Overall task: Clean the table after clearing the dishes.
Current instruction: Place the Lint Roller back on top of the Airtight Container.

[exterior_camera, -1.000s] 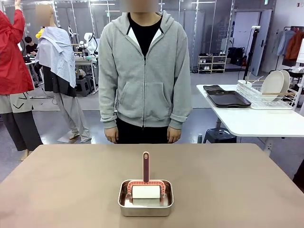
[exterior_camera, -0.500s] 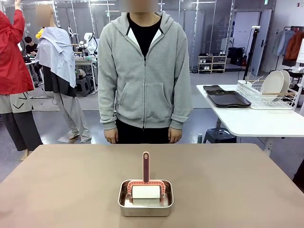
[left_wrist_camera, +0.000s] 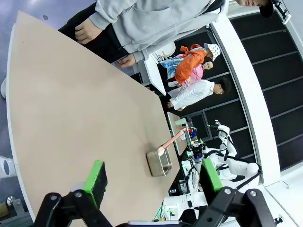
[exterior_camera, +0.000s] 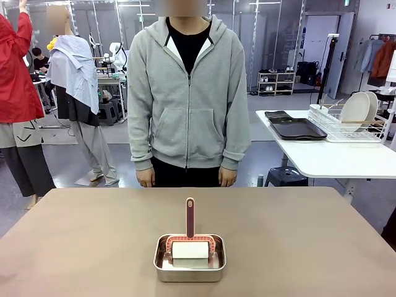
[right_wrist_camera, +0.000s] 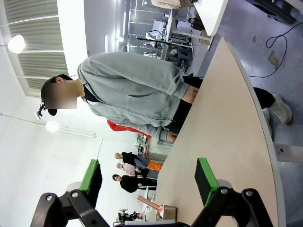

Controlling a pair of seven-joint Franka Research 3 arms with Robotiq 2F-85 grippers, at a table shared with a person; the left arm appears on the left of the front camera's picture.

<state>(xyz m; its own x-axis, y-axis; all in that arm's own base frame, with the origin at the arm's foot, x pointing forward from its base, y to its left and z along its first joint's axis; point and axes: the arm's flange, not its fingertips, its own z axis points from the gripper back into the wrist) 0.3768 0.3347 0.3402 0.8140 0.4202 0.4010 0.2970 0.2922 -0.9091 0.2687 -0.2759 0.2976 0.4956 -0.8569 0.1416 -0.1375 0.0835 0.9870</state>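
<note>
steel pan (exterior_camera: 189, 266) on table (exterior_camera: 80, 247), lint roller (exterior_camera: 190, 246) inside

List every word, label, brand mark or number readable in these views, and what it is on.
None can be read.
The steel pan, the lint roller standing in it and the table bear no print.
The person's grey hoodie is plain.
A small green sign near the ceiling in the front view is too small to read.

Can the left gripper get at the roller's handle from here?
Probably yes: the left gripper is open, and bare table lies between it and the upright handle in the steel pan.
</note>
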